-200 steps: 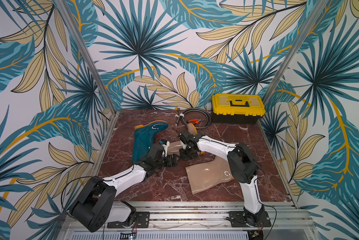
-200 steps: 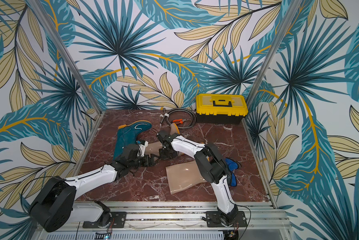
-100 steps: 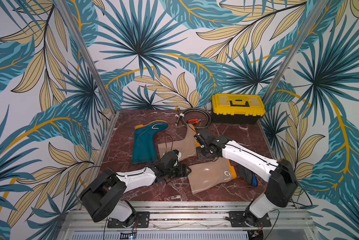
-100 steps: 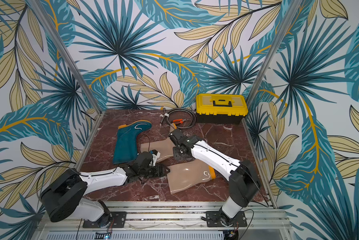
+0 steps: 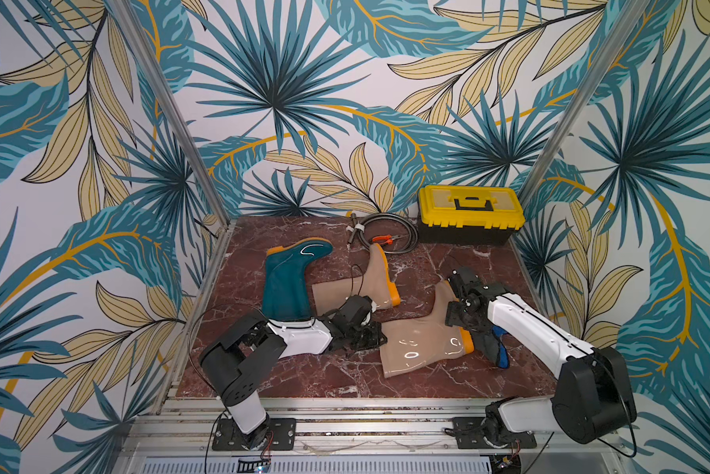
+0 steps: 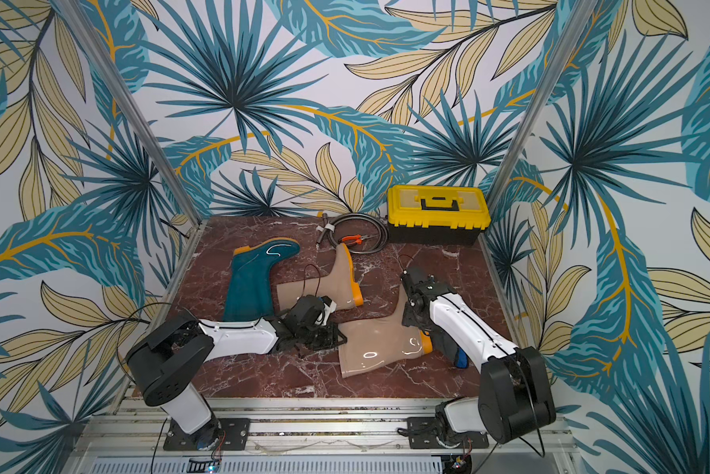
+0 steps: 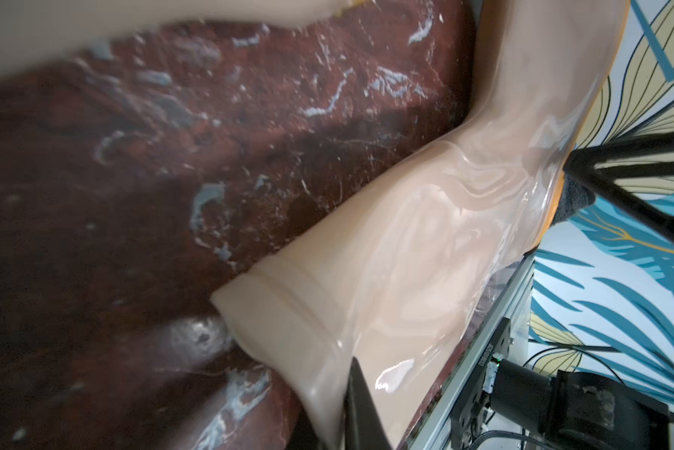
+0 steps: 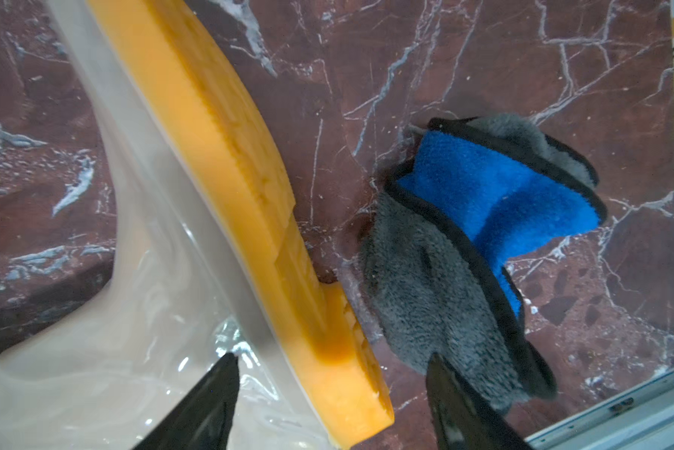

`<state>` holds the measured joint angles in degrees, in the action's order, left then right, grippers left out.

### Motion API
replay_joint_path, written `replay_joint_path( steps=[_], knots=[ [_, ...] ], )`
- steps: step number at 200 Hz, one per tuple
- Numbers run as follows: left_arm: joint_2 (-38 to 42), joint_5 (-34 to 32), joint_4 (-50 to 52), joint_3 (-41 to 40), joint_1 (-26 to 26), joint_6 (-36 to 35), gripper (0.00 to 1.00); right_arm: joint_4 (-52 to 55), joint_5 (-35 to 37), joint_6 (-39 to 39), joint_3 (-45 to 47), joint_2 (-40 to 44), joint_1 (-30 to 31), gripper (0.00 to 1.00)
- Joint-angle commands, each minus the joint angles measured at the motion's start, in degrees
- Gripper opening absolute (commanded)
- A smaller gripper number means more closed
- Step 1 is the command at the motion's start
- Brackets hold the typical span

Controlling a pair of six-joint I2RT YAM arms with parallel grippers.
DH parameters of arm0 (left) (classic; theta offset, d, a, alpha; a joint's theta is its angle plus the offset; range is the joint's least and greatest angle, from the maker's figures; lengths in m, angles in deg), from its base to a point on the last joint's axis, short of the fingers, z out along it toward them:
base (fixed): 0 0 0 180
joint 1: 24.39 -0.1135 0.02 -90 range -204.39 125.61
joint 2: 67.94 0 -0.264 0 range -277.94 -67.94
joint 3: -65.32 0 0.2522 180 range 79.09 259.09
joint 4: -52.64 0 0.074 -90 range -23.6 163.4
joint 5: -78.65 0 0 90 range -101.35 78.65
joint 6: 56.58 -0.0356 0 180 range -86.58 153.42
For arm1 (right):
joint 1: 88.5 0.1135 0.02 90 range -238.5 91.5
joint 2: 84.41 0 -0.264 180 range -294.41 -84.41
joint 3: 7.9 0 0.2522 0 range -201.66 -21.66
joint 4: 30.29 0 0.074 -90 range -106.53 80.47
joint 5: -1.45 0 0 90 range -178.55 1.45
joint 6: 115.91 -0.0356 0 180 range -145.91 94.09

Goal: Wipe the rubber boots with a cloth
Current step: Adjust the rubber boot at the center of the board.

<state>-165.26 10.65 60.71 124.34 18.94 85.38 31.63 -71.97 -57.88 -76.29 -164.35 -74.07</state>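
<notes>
The cloth lies crumpled on the near right part of the marbled red-brown desk, bright blue on one face, grey on the other, with dark edging. Its long axis runs slantwise from far-left to near-right. It sits just to the right of the orange heel of the near beige boot; whether the two touch I cannot tell. That boot lies on its side, shaft running left to right with the open top to the near left, toe pointing to the far side and sole facing right. The right arm reaches over the cloth and hides part of it from above; its jaws stand wide apart above the heel and one end of the cloth, with nothing held. The left arm lies low across the desk from the left, its jaws pressed together right at that boot's open cuff; whether they pinch the rubber I cannot tell. Farther back, the second beige boot lies the same way: top to the left, toe far, sole right. Left of it the dark teal boot has its shaft running near to far, top nearest, toe pointing right. By the far wall stands a yellow toolbox, with a coiled hose and orange-handled pliers to its left.
</notes>
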Motion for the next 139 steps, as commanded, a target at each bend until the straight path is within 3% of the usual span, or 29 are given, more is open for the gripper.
replay_joint_path(
  steps=[1,25,62,77,108,139],
  knots=[
    [2.48,-1.41,-1.08,-0.49,-4.64,0.06,0.0,-3.6,-4.45,-2.37,3.31,1.39,-7.04,0.77],
    [3.78,-2.28,-1.12,-1.53,-7.3,0.52,0.0,-6.06,-8.94,-4.14,7.24,4.1,-18.03,0.79],
    [4.48,-4.99,-1.16,-4.35,-8.44,3.93,0.0,-3.4,-5.21,-2.01,4.75,-1.71,-18.78,0.83],
    [4.86,-5.82,-1.24,-5.8,-8.6,4.86,0.0,-3.63,-6.11,-1.95,4.03,-3.79,-18.82,0.79],
    [4.09,-3.85,-1.29,-6.21,-8.75,4.31,0.0,-12.78,-21.87,-2.1,4.54,-2.93,-14.02,0.71],
    [1.21,0.03,-1.29,-3.68,-8.79,3.16,0.0,-16.13,-23.83,-0.5,0.58,-5.87,-4.51,0.7]
  ],
)
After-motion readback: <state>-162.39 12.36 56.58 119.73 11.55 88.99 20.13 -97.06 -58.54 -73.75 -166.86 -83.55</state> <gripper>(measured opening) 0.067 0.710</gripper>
